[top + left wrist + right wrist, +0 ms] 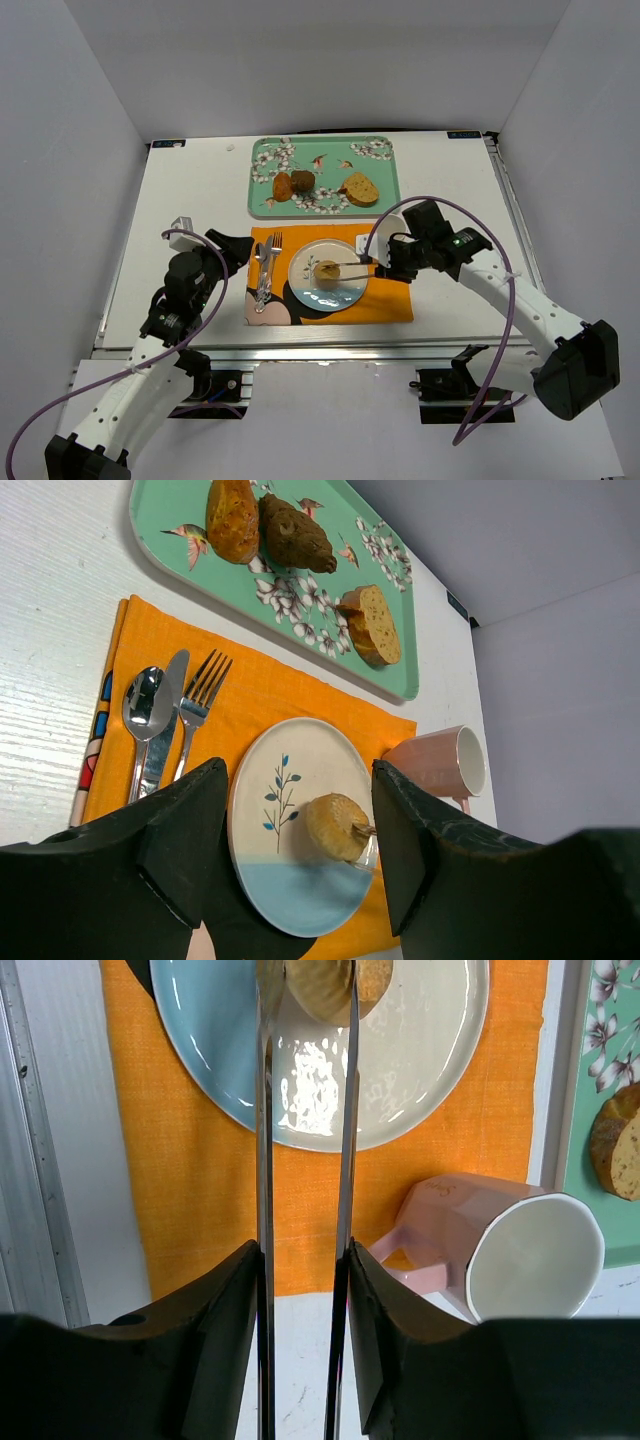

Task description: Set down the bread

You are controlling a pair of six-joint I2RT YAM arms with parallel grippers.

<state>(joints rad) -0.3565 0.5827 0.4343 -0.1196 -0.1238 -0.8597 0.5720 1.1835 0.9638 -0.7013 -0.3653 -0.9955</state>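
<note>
fingers (220, 1300) of the right gripper (305, 1260) are pressed onto a pair of thin metal tongs (262, 1160), one finger on each arm of it. the robot uses the tongs because they are long and thin, so they can reach the food without the big black fingers bumping the plate (400, 1060). the tips of the tongs sit on both sides of the bread (320, 985). i think the bread is still held just above the plate, near its middle, so the job looks almost done. what seems left is to set it down, let the tongs spread and pull them away. i cannot tell how hard the tips pinch it.

the bread is a small round bun, tan and golden, with a lighter top. it looks soft, so a hard squeeze could dent it.

the plate sits on an orange mat (190, 1160). a pink mug (530, 1260) stands just beside the plate, so the tongs should move with care.

the left gripper (300, 770) is spread wide and holds nothing. it hangs just off the left edge of the mat, out of the way.
</note>
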